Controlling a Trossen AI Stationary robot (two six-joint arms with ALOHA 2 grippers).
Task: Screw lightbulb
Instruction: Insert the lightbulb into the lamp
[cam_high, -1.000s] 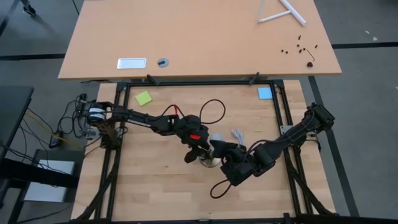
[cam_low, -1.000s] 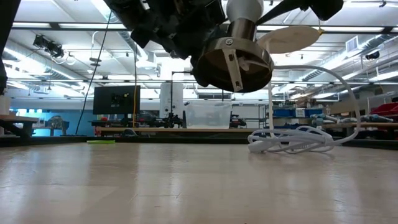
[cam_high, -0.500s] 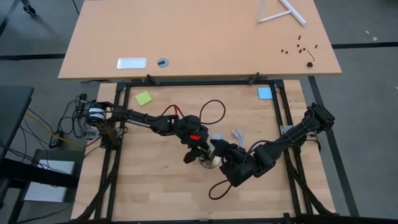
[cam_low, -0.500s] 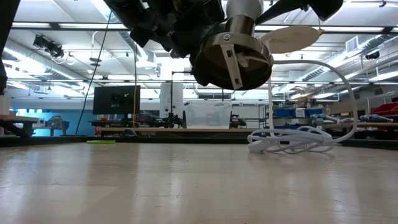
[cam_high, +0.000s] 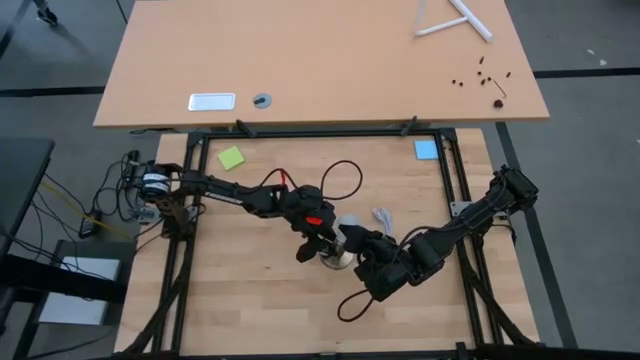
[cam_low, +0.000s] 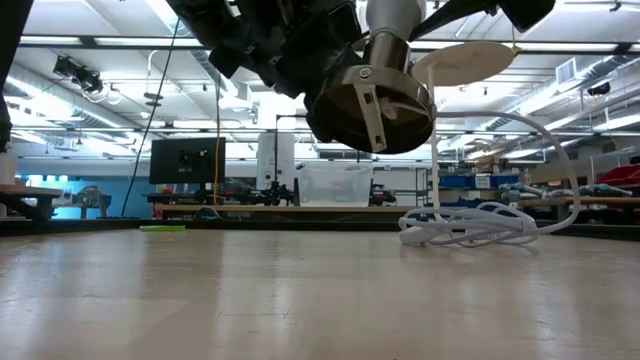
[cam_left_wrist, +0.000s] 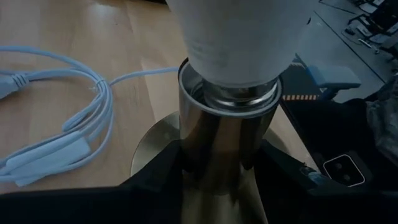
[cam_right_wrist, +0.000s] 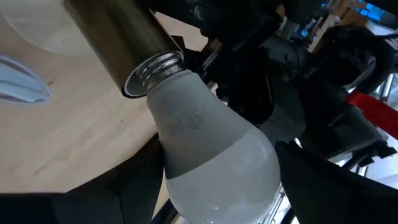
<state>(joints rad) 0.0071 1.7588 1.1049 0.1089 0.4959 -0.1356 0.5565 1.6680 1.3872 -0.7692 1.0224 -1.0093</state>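
Observation:
The white frosted lightbulb (cam_right_wrist: 205, 143) sits with its metal screw end (cam_right_wrist: 154, 65) in the mouth of a brass-coloured socket tube (cam_left_wrist: 224, 149). The tube ends in a round base (cam_low: 370, 108). Both are held in the air above the middle of the table. My left gripper (cam_high: 318, 243) is shut on the socket tube. My right gripper (cam_high: 364, 252) is shut on the bulb. The socket's white cord (cam_low: 470, 225) runs down to a loose coil that lies on the table. My left gripper pinches the socket's tube (cam_left_wrist: 217, 168) between its two fingers, a little below the tube's mouth, and the fingers lie across the tube. The socket is lifted clear of the table and tilted, with its round base (cam_low: 370, 108) turned toward the low camera. My right gripper pinches the bulb's wide frosted end (cam_right_wrist: 217, 180) between its two fingers, one on each side. It comes at the bulb from the end opposite the screw end. The bulb is clear of the table, in line with the tube, and some thread (cam_right_wrist: 155, 62) shows at the mouth.
The coil of white cord (cam_high: 383, 216) lies on the table just beyond the grippers. A green note (cam_high: 231, 157) and a blue note (cam_high: 426, 150) lie at the table's far corners. A black cable (cam_high: 345, 172) loops near the left arm.
The held socket has shifted a little: in the low view its round base has tipped and turned slightly. Both arms have stayed in place, still shut on the socket and the bulb.

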